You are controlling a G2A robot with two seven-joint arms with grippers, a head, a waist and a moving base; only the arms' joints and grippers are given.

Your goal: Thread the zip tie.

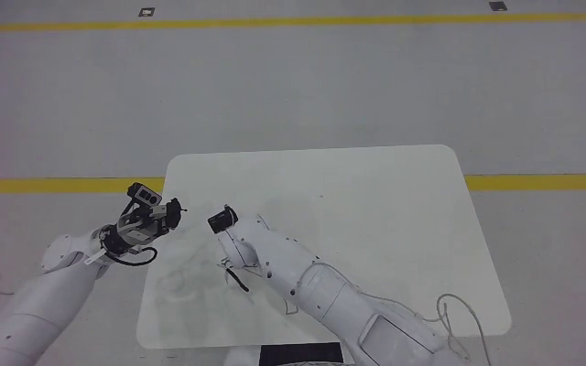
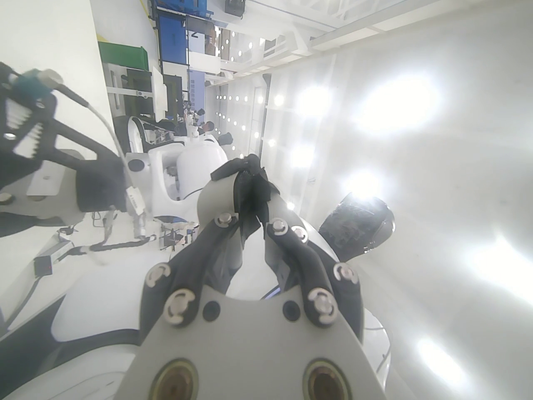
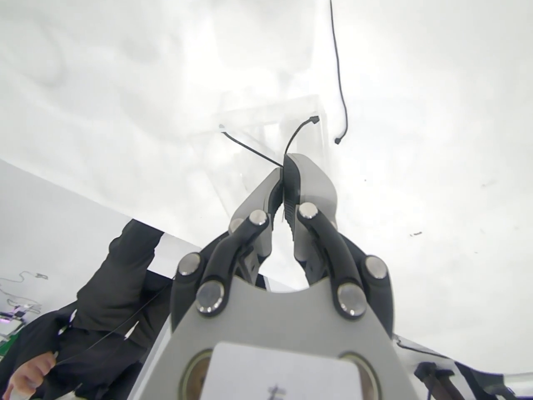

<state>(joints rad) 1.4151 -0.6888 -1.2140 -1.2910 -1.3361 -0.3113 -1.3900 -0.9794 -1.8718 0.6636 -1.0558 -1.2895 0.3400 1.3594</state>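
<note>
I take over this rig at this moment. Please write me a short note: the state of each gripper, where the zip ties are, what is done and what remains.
Grippers: the left gripper is shut, a black thing seen in its fingertips, aimed sideways. The right gripper is shut on a zip tie above the table.
Things: the held tie's head and tail stick out apart. A second zip tie lies loose on the table.
Done: one tie is gripped.
Left: pass the tail through the head.
</note>
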